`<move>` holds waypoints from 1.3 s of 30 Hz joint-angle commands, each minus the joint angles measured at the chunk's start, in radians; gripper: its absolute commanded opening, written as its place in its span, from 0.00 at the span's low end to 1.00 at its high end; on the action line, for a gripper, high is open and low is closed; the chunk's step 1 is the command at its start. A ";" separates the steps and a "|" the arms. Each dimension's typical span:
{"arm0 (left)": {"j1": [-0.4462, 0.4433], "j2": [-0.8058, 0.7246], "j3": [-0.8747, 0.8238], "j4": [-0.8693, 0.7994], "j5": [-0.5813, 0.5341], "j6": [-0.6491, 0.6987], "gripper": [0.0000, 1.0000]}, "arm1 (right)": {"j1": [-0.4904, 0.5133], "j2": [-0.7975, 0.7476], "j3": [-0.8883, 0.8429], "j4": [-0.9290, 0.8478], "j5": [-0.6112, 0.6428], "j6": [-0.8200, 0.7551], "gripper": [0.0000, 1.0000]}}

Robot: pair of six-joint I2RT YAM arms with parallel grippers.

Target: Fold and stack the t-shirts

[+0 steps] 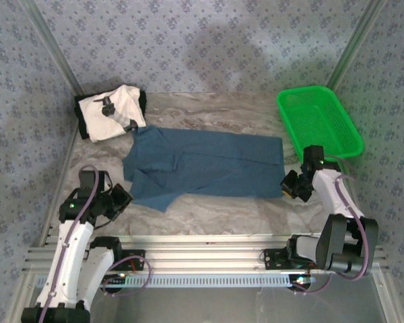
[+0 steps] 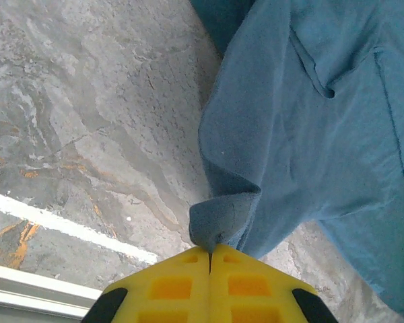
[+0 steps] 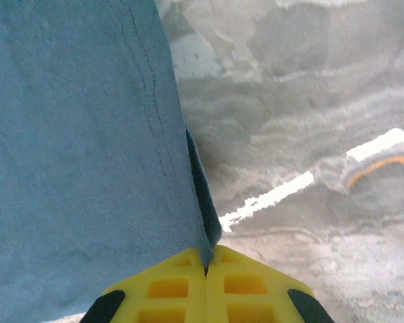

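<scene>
Lying spread out flat in the middle of the grey marbled bench (image 1: 209, 212) is the plain dark teal-blue cloth t-shirt (image 1: 209, 165). The left gripper (image 2: 210, 252) is pinched tight on a bunched bit of the blue shirt's near left edge. The right gripper (image 3: 207, 254) is pinched tight on the blue shirt's near right corner. The white cloth t-shirt with a black-grey print and dark trim (image 1: 112, 111) sits folded at the far left corner of the bench, right by the blue shirt's far left end. A green plastic basket (image 1: 320, 121) sits at the far right.
</scene>
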 commanded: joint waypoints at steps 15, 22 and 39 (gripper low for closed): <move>0.000 0.385 0.362 0.169 0.042 0.093 0.00 | 0.008 0.128 0.204 -0.040 0.007 -0.014 0.00; 0.000 0.637 0.519 0.209 0.062 0.192 0.00 | 0.011 0.285 0.345 -0.017 0.010 -0.034 0.00; 0.001 1.073 0.913 0.159 0.085 0.365 0.00 | 0.017 0.553 0.549 -0.037 0.042 -0.086 0.00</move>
